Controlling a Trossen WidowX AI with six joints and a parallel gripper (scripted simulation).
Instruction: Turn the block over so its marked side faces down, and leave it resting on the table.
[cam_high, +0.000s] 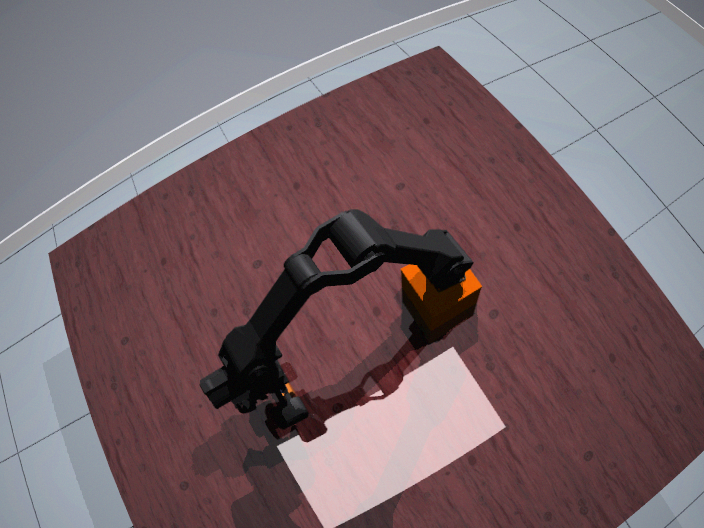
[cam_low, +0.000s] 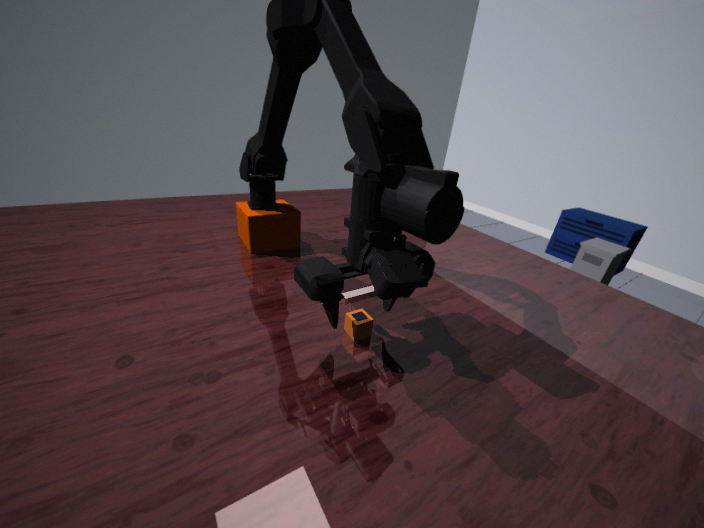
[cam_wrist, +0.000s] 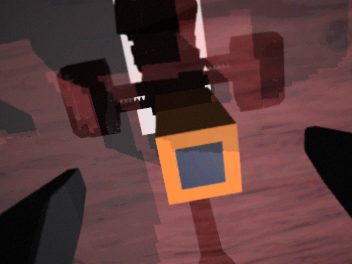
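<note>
Block (cam_wrist: 199, 160), a small orange cube with no long axis, sits on the surface (cam_low: 142, 341), blue marked face up, under the released, empty gripper (cam_low: 359, 306).

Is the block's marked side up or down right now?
Up: the block rests on the table with its dark blue square facing the open gripper above.

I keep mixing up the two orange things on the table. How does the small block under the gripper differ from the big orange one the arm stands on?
The small block is far smaller than the big orange base. The block has a dark blue square on its top face, facing up; the base shows plain orange sides. The block sits free below the open gripper, while the base carries the arm's foot. Both are orange, boxy, and rest on the table.
</note>
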